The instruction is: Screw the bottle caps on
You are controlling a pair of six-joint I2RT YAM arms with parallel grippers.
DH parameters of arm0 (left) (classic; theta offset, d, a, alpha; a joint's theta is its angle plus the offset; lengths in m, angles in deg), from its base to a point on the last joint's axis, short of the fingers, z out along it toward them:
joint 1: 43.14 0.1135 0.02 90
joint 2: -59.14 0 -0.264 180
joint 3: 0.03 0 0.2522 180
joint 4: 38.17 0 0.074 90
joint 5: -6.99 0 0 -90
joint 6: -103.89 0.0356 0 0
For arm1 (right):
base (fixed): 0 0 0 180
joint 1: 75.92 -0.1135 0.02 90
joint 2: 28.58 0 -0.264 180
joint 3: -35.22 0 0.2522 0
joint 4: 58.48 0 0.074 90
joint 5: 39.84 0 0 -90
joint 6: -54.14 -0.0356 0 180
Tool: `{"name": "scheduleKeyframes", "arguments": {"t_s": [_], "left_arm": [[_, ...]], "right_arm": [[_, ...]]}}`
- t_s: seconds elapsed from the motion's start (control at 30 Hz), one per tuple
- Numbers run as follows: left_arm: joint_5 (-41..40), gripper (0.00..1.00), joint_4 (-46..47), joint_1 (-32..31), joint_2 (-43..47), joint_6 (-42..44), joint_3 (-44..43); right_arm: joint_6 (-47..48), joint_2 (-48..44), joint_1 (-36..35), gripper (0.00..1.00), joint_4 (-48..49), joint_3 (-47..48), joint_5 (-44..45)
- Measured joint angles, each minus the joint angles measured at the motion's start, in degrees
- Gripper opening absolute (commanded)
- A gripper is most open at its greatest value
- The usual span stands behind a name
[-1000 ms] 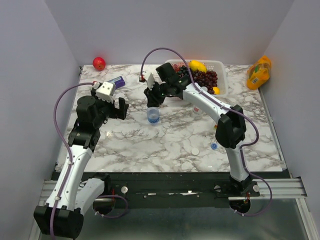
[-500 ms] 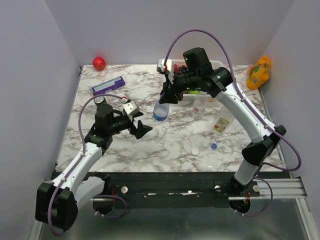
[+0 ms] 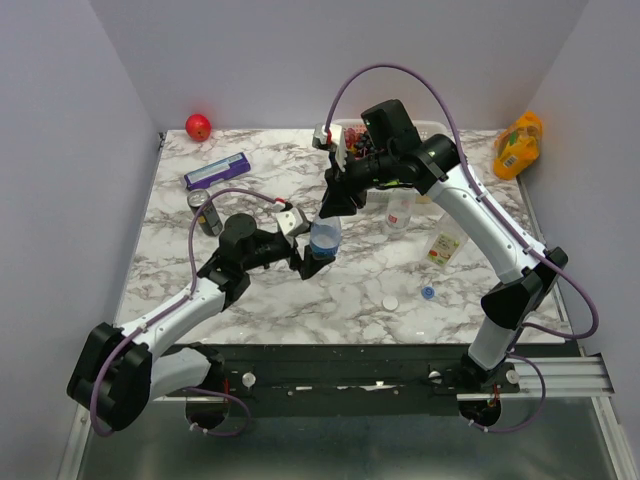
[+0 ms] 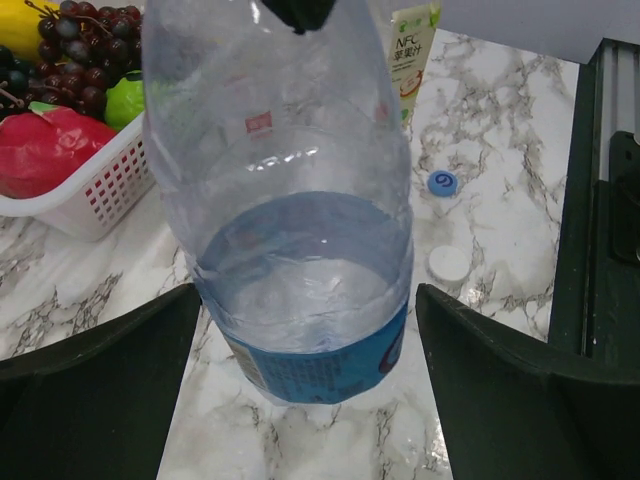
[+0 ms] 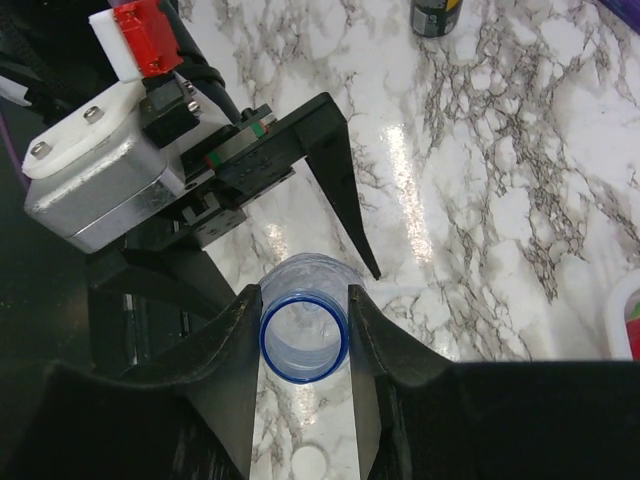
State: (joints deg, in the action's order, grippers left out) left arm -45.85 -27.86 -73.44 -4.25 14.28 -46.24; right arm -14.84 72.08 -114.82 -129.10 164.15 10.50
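The left arm (image 3: 180, 310) and the right arm (image 3: 485, 215) had white tubular links between bulky black joints, each with a thin purple cable (image 3: 400, 68) looping over it. At the upper left of the right wrist view sat a silver-grey metal block (image 5: 100, 185) with two screw heads, a red plastic connector (image 5: 145, 35) above it and tapered matte black fingers (image 5: 335, 170) beside it.

A grey-veined white marble tabletop (image 3: 330, 290) is filling the middle; plain pale walls (image 3: 70, 120) are closing it in at left, top and right; a dull metal sheet (image 3: 350, 450) is lying along the bottom edge.
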Motion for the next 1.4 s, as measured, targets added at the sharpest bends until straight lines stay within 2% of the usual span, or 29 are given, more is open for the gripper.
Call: {"name": "scheduleKeyframes", "arguments": {"t_s": [0.37, 0.7, 0.83, 0.93, 0.97, 1.07, 1.1, 1.2, 1.3, 1.4], "left_arm": [[-0.79, 0.88, 6.71, -3.19, -1.64, -4.13, 0.66], [-1.14, 0.85, 6.38, -4.33, -3.13, -4.31, 0.76], [-1.42, 0.71, 6.51, -4.33, -3.8, -4.68, 0.76], [-1.51, 0.65, 6.58, -4.39, -4.09, -5.22, 0.76], [-1.53, 0.63, 6.6, -4.42, -4.2, -5.46, 0.76], [-1.51, 0.55, 6.73, -4.44, -4.26, -6.12, 0.79], [-1.51, 0.54, 6.82, -4.44, -4.26, -6.23, 0.81], [-1.57, 0.53, 6.93, -4.44, -4.24, -6.4, 0.83], [-1.97, 0.51, 6.67, -4.44, -3.54, -6.4, 0.94], [-3.61, 0.43, 5.68, -4.44, -1.42, -6.36, 1.49]], "right_arm": [[-3.17, -0.42, -0.04, 0.17, 0.26, -1.57, -1.25], [-3.96, -1.81, -0.04, 0.18, 0.28, -2.03, -1.79], [-4.0, -2.6, -0.04, 0.19, 0.68, -2.99, -1.77], [-4.0, -2.75, -0.02, 0.2, 1.42, -3.8, -1.75], [-4.0, -2.75, -0.04, 0.22, 1.57, -3.98, -1.73], [-4.11, -2.75, -0.02, 0.4, 1.99, -4.17, -1.7], [-4.13, -2.75, -0.04, 0.5, 2.03, -4.17, -1.64], [-4.09, -2.75, -0.04, 0.62, 1.18, -3.37, 0.13], [-2.73, -2.8, 0.66, 0.64, -1.16, -0.39, 3.65], [-0.7, -4.13, 2.93, 0.64, -3.1, -0.13, 4.61]]}}
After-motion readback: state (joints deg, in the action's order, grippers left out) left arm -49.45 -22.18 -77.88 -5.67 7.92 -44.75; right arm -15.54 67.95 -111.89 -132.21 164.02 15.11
